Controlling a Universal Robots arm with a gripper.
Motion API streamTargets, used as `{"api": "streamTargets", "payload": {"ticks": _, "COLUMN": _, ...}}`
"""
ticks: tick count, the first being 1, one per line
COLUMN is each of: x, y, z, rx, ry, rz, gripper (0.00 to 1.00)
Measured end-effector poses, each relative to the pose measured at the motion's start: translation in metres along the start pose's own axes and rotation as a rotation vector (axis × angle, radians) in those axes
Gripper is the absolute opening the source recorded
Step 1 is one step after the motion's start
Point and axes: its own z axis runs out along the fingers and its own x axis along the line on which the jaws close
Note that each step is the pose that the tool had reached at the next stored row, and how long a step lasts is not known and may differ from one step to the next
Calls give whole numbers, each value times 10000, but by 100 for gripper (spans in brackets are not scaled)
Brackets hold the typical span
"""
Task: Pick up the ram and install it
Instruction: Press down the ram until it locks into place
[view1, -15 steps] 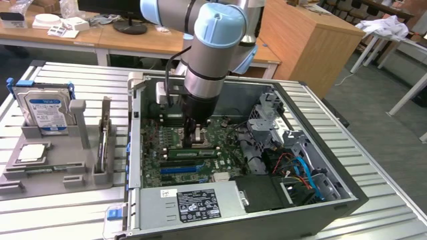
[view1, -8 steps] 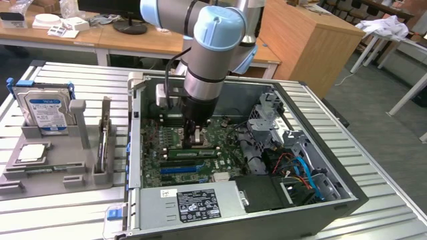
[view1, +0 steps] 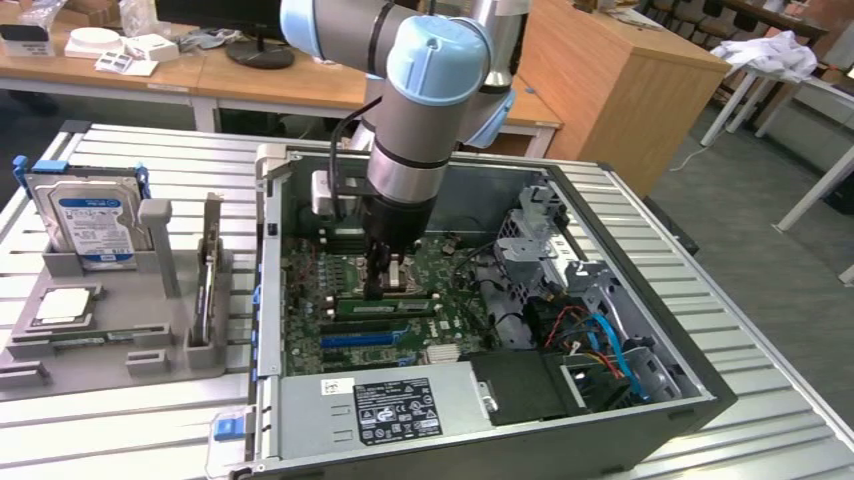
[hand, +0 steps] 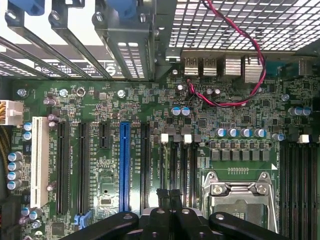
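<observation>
My gripper (view1: 387, 285) reaches straight down into the open computer case (view1: 694, 395), and its tips are at the memory slots of the green motherboard (view1: 461, 270). In the wrist view the black fingers (hand: 162, 196) are pressed together, so the gripper (hand: 170, 196) is shut. They hover over the memory slots (hand: 192, 165) beside the processor socket (hand: 235, 192). A thin green edge, which I take for the ram (hand: 163, 165), runs along the slot just ahead of the fingertips. The exterior view shows it as a narrow green strip (view1: 344, 298) under the gripper. I cannot tell whether the fingers touch it.
On the exterior view's left a grey holder (view1: 134, 345) carries a silver hard drive (view1: 91, 215), a small square processor chip (view1: 64, 305) and a thin strip on edge between two posts (view1: 207, 285). Drive cages and cables (view1: 587, 330) crowd the case's other side. The power supply (view1: 387, 405) sits in front.
</observation>
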Motion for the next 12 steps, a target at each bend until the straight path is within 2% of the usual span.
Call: {"api": "streamTargets", "payload": {"ticks": 12, "x": 1, "y": -1, "z": 25, "rx": 0, "ry": 0, "rz": 0, "gripper": 10}}
